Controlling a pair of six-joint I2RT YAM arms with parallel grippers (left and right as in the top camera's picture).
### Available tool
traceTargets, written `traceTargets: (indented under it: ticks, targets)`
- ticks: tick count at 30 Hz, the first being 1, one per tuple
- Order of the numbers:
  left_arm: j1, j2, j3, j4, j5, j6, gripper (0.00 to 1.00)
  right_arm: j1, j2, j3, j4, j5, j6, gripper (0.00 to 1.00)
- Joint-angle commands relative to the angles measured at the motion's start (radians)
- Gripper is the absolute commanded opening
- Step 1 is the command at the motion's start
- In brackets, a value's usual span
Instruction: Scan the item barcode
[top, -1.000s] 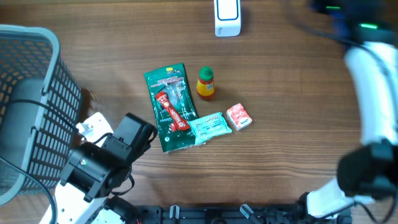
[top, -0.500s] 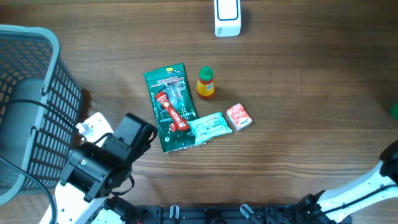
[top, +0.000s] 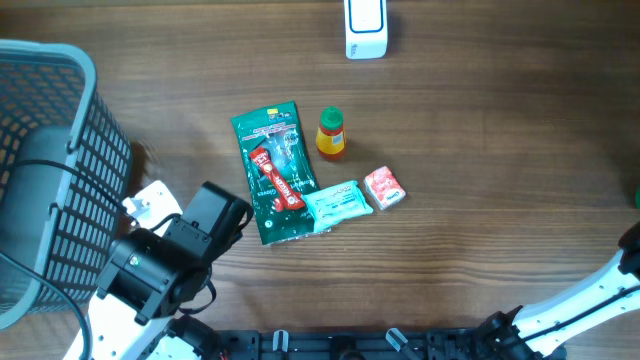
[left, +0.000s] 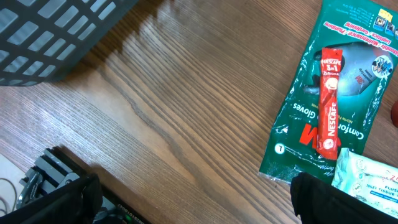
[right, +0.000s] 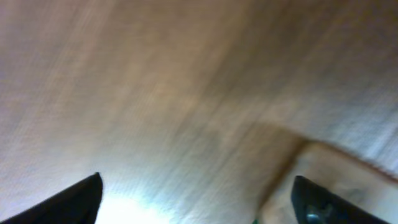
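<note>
left claw (left: 193, 208) wide open, empty, over bare counter (left: 174, 112) beside glove packet (top: 262, 125); right claw (right: 199, 205) spread too, view blurred. Nescafe sachet (top: 276, 180) lies on the packet, with wipes pack (top: 338, 203), red box (top: 384, 188) and orange bottle (top: 330, 134) mid-counter; scanner (top: 365, 27) at far edge

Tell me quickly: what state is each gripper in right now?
Black-fingered left gripper: open, holding nothing.
Black-fingered right gripper: open, nothing between its fingers, though its wrist view is blurred.

The brown wooden worktop (top: 480, 150) carries, centrally, a green plastic packet (top: 268, 128), yellow bottle (top: 331, 134), teal tissue pack (top: 338, 203) and small red box (top: 384, 188). A white scanner (top: 365, 27) sits at the far edge. A grey mesh basket (top: 100, 170) is at the left edge.
</note>
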Motion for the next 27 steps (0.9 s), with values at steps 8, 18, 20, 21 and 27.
traceTargets:
  ticks: [8,18,20,21,27]
  targets:
    - [0.001,-0.004,0.004,-0.001,-0.01,0.001,1.0,0.261,-0.415,0.021,-0.174,-0.444,0.143,1.0]
    - [0.001,-0.004,0.004,-0.001,-0.01,0.001,1.0,0.918,-0.414,-0.175,-0.481,-0.368,0.252,1.0]
    - [0.001,-0.004,0.004,-0.001,-0.01,0.001,1.0,1.029,-0.414,-0.27,-0.45,-0.291,0.383,1.0]
    - [0.001,-0.004,0.004,-0.001,-0.01,0.001,1.0,1.083,-0.414,-0.33,-0.417,-0.266,0.465,1.0]
    - [0.001,-0.004,0.004,-0.001,-0.01,0.001,1.0,1.216,-0.414,-0.594,-0.121,-0.239,0.789,0.86]
